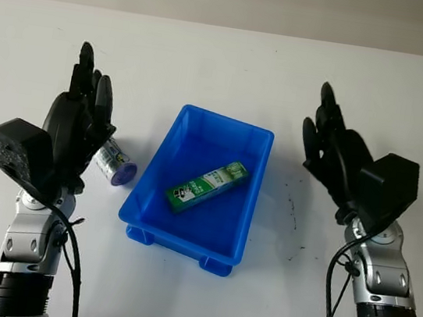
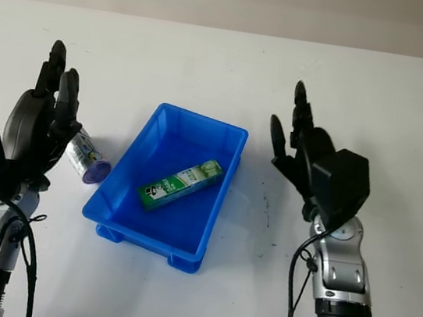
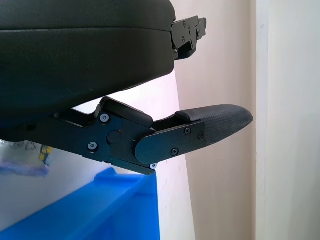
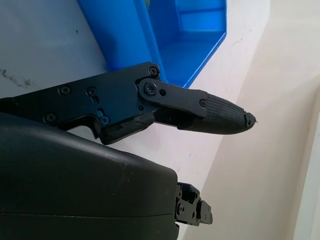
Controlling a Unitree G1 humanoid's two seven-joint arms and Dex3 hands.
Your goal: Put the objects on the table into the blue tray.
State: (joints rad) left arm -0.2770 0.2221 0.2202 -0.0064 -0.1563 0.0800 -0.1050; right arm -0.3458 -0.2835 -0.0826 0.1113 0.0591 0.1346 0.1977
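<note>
Left of frame centre, small lying bottle (image 1: 114, 164) just beside blue tray (image 1: 245, 210) holding green box (image 1: 207, 186); left hand (image 1: 79, 120) open over it, right hand (image 1: 334, 152) open at frame right above white bench (image 1: 224, 66); best closed around bottle's middle, lifted clear of rim.

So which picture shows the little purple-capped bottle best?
The left eye view: the bottle lies in plain sight between the left robot hand and the blue tray. The right eye view shows it similarly; the left wrist view catches a blurry edge.

Both hands, the left hand (image 1: 74, 127) and the right hand (image 1: 341, 161), are matte black with bulky shells and a boxy black block at each wrist. The forearms are silver metal with ribbed black sleeves and loose black cables. The fingers (image 3: 210, 125) carry textured pads and small screws.
</note>
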